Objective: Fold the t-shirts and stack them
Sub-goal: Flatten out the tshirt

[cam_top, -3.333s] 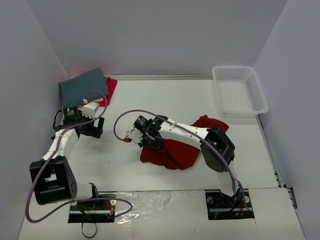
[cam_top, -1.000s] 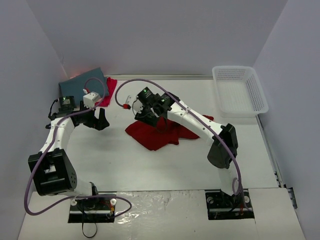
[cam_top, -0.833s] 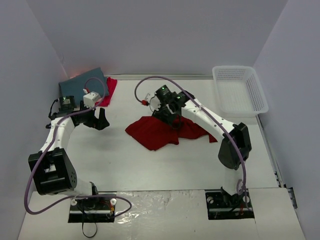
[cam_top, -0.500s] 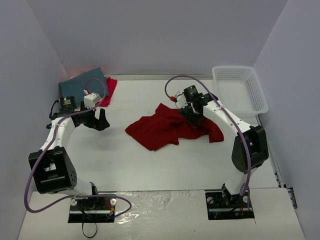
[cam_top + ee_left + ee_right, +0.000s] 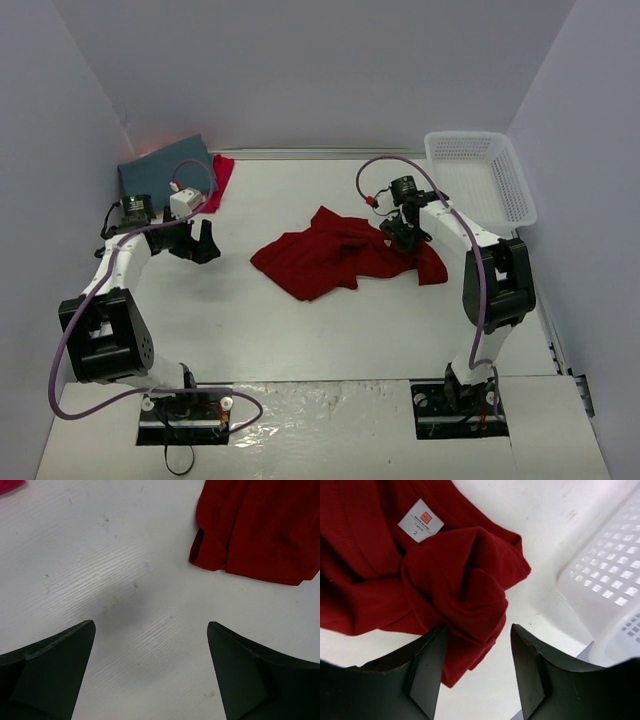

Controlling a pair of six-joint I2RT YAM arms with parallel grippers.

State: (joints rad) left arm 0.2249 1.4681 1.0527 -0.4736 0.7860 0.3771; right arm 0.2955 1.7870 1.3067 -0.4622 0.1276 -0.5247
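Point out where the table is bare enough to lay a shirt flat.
Widest bare table: the near strip between the deep red shirt and the arm bases. Also bare: the far middle, between the pinkish-red shirt and the basket. Crowded: the far-left corner, with the slate-teal shirt and left gripper; and around the right gripper, beside the basket.

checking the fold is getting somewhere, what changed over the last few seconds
The right fingers swept from left of centre toward the far right, passing over the deep red t-shirt. They now sit at its right end, and whether they grip it is unclear. The left fingers shifted slightly outward, open over the bare table. The slate-teal shirt, pinkish-red shirt and basket stayed put.
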